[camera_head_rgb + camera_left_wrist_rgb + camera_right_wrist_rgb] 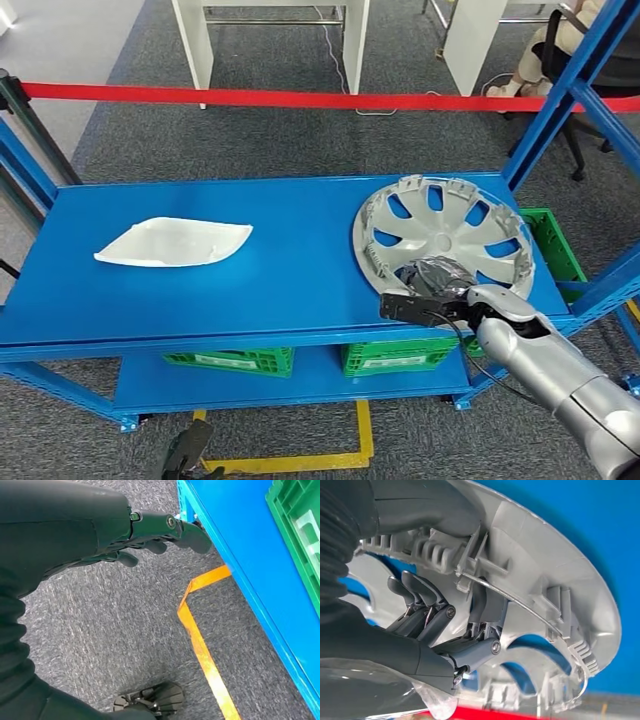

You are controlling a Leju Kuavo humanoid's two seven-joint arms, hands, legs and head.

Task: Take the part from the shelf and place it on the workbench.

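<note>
Your surroundings: a flat white plastic panel lies well left on the blue metal shelf; green plastic crates sit on the tier below; a red barrier tape runs behind. Your part: a round silver plastic wheel cover, inner side up with clips showing, lies at the shelf's right end. Your right hand grasps its near rim; your left hand hangs slack, holding nothing.

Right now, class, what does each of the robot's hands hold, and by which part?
The right hand grips the wheel cover at its near rim, fingers inside. The left hand holds nothing.
</note>
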